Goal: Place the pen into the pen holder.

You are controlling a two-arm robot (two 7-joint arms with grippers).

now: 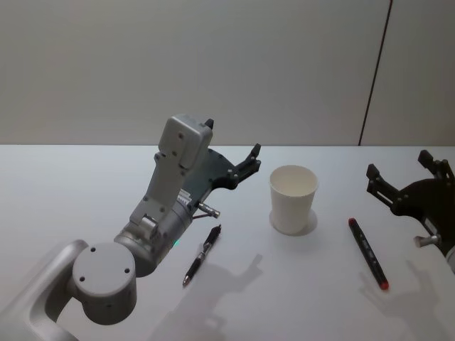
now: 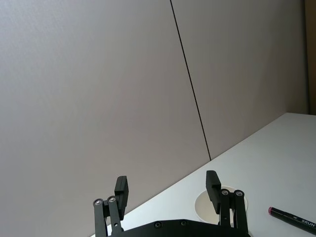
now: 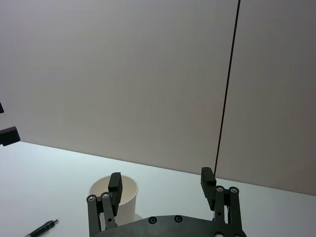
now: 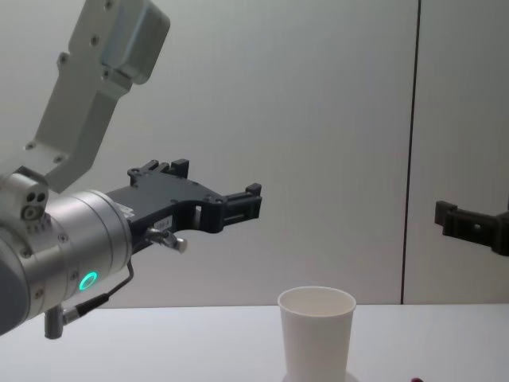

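The pen holder (image 1: 293, 199) is a plain white paper cup standing upright mid-table, also visible as the pen holder (image 4: 316, 334). A black pen (image 1: 202, 254) lies on the table to its left. To the cup's right rests a black marker (image 1: 367, 252) with red ends. My left gripper (image 1: 232, 139) hovers open and empty above the table, left of the cup and beyond the black pen. My right gripper (image 1: 397, 163) hangs open and empty at the right edge, past the marker. Behind one of the left gripper's (image 2: 167, 188) fingers the cup (image 2: 203, 206) shows. The right gripper (image 3: 161, 180) faces the cup (image 3: 129, 195).
The table (image 1: 85, 185) is plain white and runs back to a grey wall with a dark vertical seam (image 1: 373, 85). My left arm's elbow (image 1: 106, 280) fills the near left corner. Open tabletop lies in front of the cup.
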